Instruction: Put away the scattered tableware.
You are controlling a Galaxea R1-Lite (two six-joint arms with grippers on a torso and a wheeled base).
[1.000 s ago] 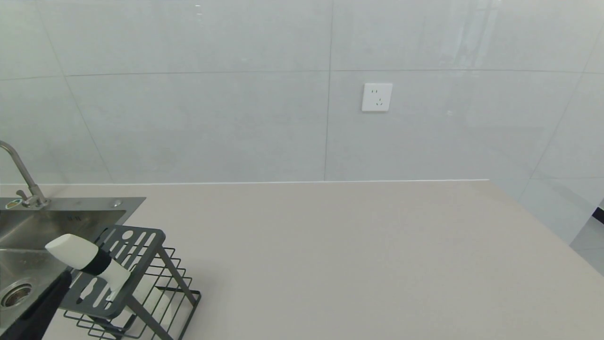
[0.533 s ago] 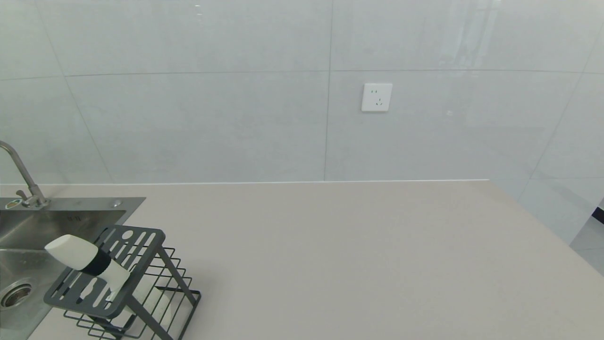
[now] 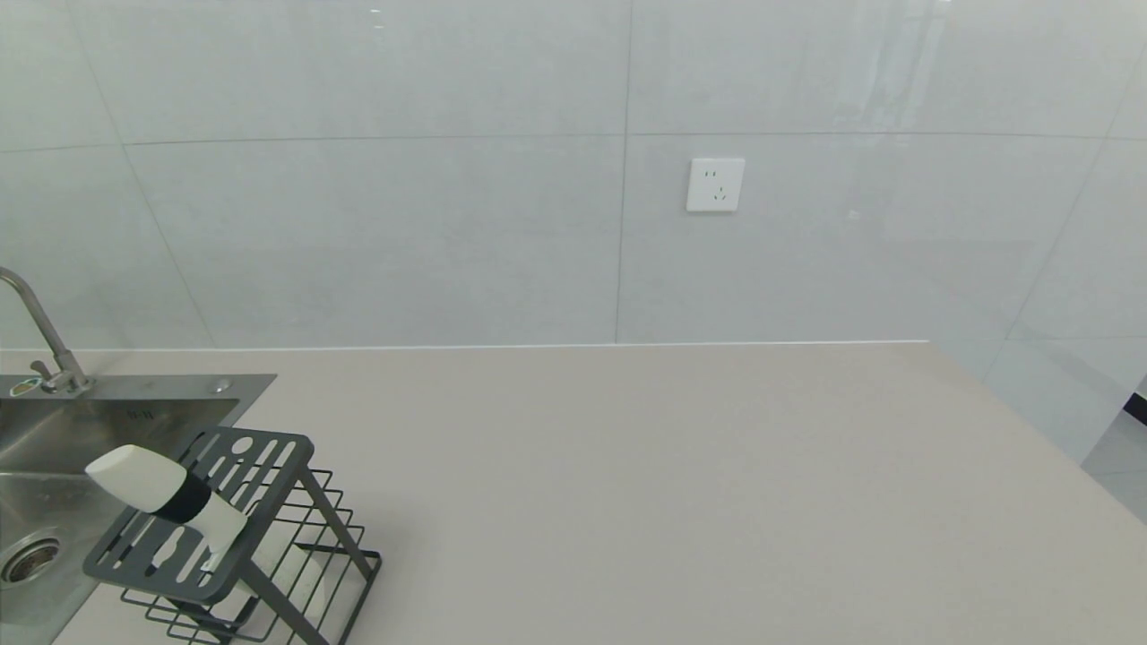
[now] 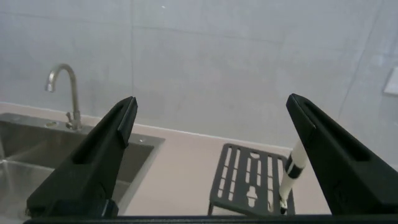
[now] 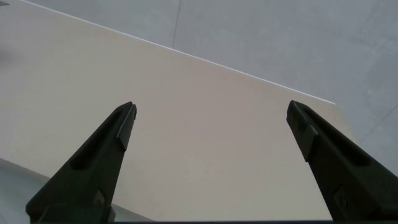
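Head view: white utensil [image 3: 166, 493], black band, smooth rounded handle, slotted into dark metal rack [image 3: 260, 452] beside steel sink [image 3: 54, 430].
Left wrist view: left gripper [image 4: 211, 102] jaws wide, empty. Utensil ahead, near one finger. Looks best to back off straight and avoid clipping handle.
Right wrist view: right gripper [image 5: 211, 107] jaws wide, over matte counter [image 5: 205, 124].

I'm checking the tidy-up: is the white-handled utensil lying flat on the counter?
No, the white-handled utensil sticks up at a slant out of a slot in the grey rack beside the sink.
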